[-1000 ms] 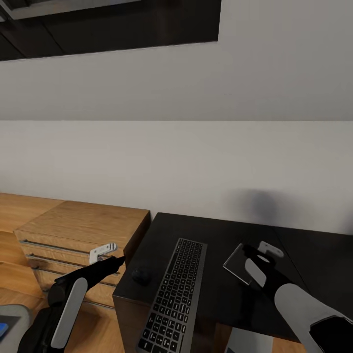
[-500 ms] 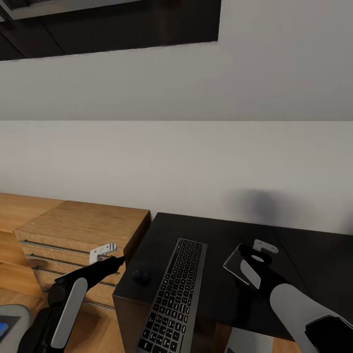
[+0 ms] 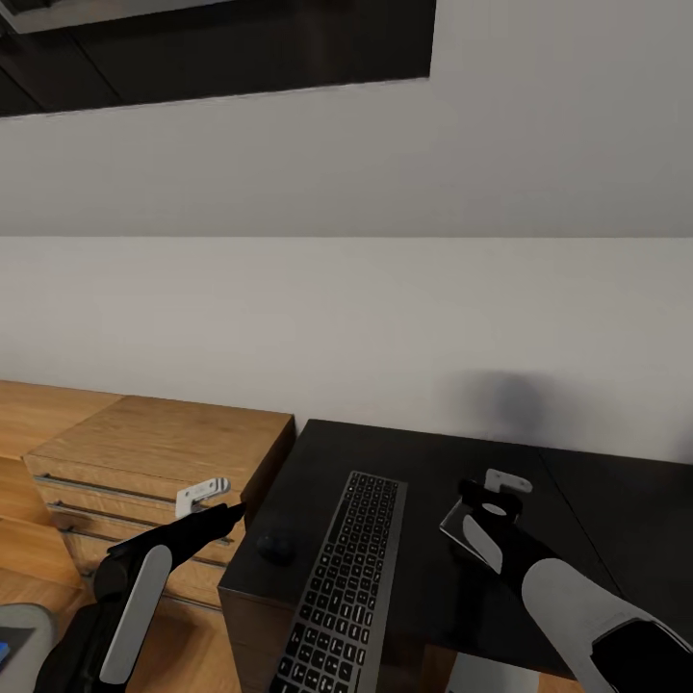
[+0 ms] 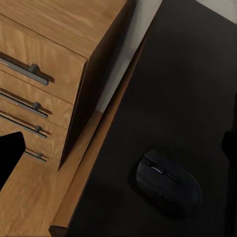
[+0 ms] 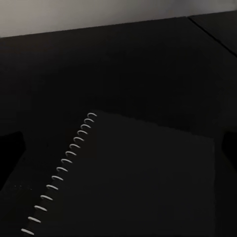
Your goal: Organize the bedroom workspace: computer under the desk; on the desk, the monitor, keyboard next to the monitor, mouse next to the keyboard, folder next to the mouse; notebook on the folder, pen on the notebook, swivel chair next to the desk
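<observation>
On the black desk (image 3: 423, 457) a black keyboard (image 3: 342, 587) lies lengthwise, and a small black mouse (image 3: 276, 546) (image 4: 168, 182) sits left of it near the desk's left edge. A dark spiral-bound notebook (image 3: 454, 527) (image 5: 143, 177) lies right of the keyboard. My right gripper (image 3: 491, 491) hovers just above the notebook's far part, open, its fingertips at both edges of the right wrist view. Left of the desk my left gripper (image 3: 205, 496) hangs open and empty, short of the mouse. A corner of the grey swivel chair (image 3: 24, 626) with a sliver of blue folder (image 3: 3, 653) shows at bottom left. Monitor and pen are out of view; the computer's top shows under the desk.
A light wooden drawer unit (image 3: 144, 443) (image 4: 49, 49) stands against the desk's left side, with a narrow gap of wood floor (image 4: 29, 207) in front. A white wall rises behind the desk. A dark panel (image 3: 241, 48) hangs high on the wall.
My right gripper has moved left and slightly farther away, over the notebook's far corner. The notebook, keyboard, mouse and left arm have stayed put.
</observation>
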{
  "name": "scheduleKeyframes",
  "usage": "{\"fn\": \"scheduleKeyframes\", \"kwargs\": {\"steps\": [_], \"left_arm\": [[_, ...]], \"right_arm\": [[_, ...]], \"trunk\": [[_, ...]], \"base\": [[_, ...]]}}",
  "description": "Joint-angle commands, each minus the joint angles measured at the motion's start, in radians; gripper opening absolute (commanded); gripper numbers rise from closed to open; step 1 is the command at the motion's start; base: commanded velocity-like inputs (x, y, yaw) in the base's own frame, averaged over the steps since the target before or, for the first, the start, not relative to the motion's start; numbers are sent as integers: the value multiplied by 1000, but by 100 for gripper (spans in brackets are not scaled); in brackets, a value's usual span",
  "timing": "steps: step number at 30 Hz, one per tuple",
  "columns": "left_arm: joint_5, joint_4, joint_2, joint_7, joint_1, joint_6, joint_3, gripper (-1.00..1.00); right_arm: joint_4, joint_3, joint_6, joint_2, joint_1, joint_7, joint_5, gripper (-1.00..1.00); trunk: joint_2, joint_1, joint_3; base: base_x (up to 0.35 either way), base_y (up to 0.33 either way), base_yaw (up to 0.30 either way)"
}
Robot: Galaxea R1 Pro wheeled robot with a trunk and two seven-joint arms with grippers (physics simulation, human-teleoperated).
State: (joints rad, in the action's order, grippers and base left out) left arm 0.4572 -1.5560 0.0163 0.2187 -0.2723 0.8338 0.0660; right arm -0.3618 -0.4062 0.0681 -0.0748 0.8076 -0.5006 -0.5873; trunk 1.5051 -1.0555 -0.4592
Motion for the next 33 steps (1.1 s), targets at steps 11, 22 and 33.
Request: {"fn": "scheduleKeyframes", "kwargs": {"steps": [11, 22, 33], "left_arm": [[11, -1, 0, 8, -1, 4, 0, 100], [13, -19, -1, 6, -1, 5, 0, 100], [16, -39, -1, 6, -1, 4, -1, 100]], "right_arm": [[1, -9, 7, 0, 1, -4, -9, 100], [12, -9, 8, -1, 0, 16, -7, 100], [24, -15, -1, 0, 0, 64, -6, 100]], "trunk": [[1, 0, -1], [1, 0, -1], [8, -4, -4]], "base": [[4, 0, 0], [0, 0, 0], [0, 0, 0]]}}
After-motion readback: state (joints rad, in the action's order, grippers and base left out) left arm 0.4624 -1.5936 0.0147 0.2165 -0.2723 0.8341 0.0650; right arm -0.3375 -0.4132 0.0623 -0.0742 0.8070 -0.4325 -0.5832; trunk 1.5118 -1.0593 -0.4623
